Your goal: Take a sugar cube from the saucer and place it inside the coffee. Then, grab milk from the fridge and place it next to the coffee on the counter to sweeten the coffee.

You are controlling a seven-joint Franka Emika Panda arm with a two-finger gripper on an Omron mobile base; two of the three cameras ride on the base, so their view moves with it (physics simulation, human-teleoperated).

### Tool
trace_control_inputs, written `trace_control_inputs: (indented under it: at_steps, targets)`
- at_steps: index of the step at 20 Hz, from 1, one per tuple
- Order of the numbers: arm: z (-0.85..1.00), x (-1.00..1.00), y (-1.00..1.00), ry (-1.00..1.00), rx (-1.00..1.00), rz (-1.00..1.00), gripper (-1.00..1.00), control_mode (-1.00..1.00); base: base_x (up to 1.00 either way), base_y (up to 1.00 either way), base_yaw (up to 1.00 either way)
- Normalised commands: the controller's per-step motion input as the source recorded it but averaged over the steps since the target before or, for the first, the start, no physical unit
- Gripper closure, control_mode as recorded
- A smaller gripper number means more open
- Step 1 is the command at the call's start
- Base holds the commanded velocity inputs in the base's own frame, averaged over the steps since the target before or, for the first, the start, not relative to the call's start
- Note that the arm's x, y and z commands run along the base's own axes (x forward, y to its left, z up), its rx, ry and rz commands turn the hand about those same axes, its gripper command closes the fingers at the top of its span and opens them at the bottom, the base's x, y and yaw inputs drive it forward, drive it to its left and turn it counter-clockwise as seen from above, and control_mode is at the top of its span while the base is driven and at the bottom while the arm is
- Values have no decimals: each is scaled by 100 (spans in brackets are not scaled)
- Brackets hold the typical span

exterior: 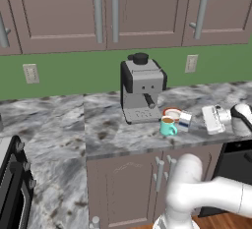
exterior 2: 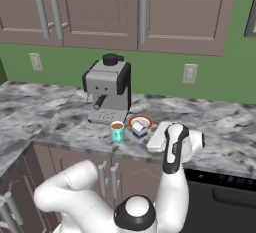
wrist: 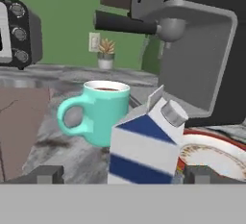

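The counter (exterior: 113, 129) stretches ahead of and under the gripper (wrist: 123, 175), with the coffee machine (wrist: 192, 50) rising just beyond it. Between the fingertips (wrist: 48, 174), which stand wide apart on either side, the milk (wrist: 144, 146) sits upright on the stone; nothing is clamped. The coffee (wrist: 98, 112) is just past the milk and a little to one side in the hand view, its handle pointing away from the carton. The saucer (wrist: 216, 153) lies on the carton's other side, touching or nearly so; no sugar cube can be made out on it.

The milk looks placed next to the coffee, so the step in hand is likely the release and retreat. To do it well, I would keep the fingers spread and draw the hand straight back along its own axis, without any sideways swing: the carton is tall and light, and a brush from either finger could tip it into the mug.
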Motion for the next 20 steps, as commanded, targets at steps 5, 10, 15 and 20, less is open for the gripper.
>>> trace_control_inputs:
  at_steps: [5, 10, 15, 20]
  targets:
    - [69, -58, -6, -61, -5, -1, -100, -100, 0, 0, 0]
    - [59, -70, 14, -94, -26, 0, -100, -100, 0, 0, 0]
    - [45, -63, 69, -95, -36, 0, -100, -100, 0, 0, 0]
    - [58, -50, 99, -86, -45, 0, -100, -100, 0, 0, 0]
